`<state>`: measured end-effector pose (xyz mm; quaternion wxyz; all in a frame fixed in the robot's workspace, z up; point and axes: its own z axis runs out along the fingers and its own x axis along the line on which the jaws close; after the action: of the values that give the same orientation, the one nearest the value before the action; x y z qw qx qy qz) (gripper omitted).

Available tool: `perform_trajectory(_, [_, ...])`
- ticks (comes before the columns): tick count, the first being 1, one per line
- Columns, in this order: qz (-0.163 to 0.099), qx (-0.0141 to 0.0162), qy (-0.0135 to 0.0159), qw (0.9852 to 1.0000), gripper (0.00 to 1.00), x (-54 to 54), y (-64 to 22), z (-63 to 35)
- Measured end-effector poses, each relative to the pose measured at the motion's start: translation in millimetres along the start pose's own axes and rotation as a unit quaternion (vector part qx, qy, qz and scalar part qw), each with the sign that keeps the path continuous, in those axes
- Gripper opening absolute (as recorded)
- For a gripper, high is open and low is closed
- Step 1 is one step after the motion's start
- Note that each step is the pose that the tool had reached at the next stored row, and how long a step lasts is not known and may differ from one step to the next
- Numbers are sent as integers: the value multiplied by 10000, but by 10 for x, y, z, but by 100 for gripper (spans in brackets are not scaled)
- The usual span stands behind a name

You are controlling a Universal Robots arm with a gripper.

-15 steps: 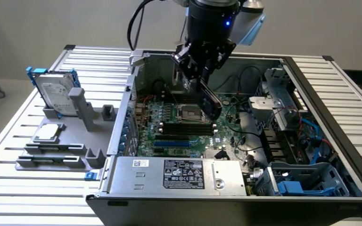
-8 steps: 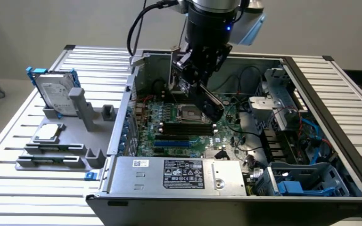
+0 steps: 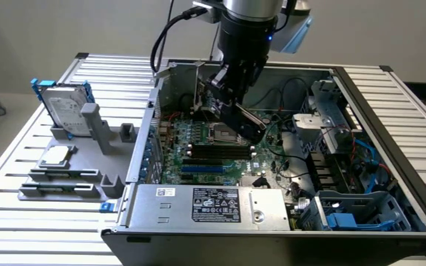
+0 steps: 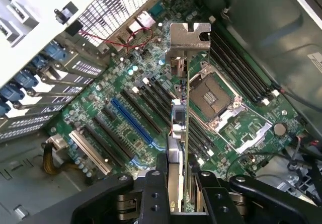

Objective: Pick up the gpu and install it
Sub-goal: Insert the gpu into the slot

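My gripper hangs inside the open computer case, above the green motherboard. It is shut on the gpu, which tilts down toward the exterior view's right. In the wrist view the gpu appears edge-on between the black fingers of the gripper, and its silver end bracket points away from the camera. The card hovers above the board, apart from it, over the area between the blue slot and the CPU socket.
Black memory slots lie beside the socket. The power supply fills the case's front, and a drive cage stands at the exterior view's right. Outside the case, a hard drive with blue rails stands in a grey fixture.
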<state>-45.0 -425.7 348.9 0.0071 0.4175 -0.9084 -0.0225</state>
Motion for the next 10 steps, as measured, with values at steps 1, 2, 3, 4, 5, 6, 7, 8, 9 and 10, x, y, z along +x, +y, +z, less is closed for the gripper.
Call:
perform_trajectory(1, [-90,-1,4,10000,26,0,0,7])
perform_trajectory(2, [-180,-1,8,9998,26,0,-1,13])
perform_trajectory(3, [-272,-2,13,9996,26,0,-1,20])
perform_trajectory(4, [-363,-2,17,9993,26,0,-1,26])
perform_trajectory(5, [-451,-3,21,9990,26,0,-1,32])
perform_trajectory(6, [-550,-3,25,9985,26,0,-2,39])
perform_trajectory(7, [-639,-4,30,9979,26,0,-2,45])
perform_trajectory(8, [-729,-4,34,9973,26,0,-3,51])
perform_trajectory(9, [-819,-5,38,9966,26,0,-3,57])
perform_trajectory(10, [-908,-5,42,9959,26,0,-3,63])
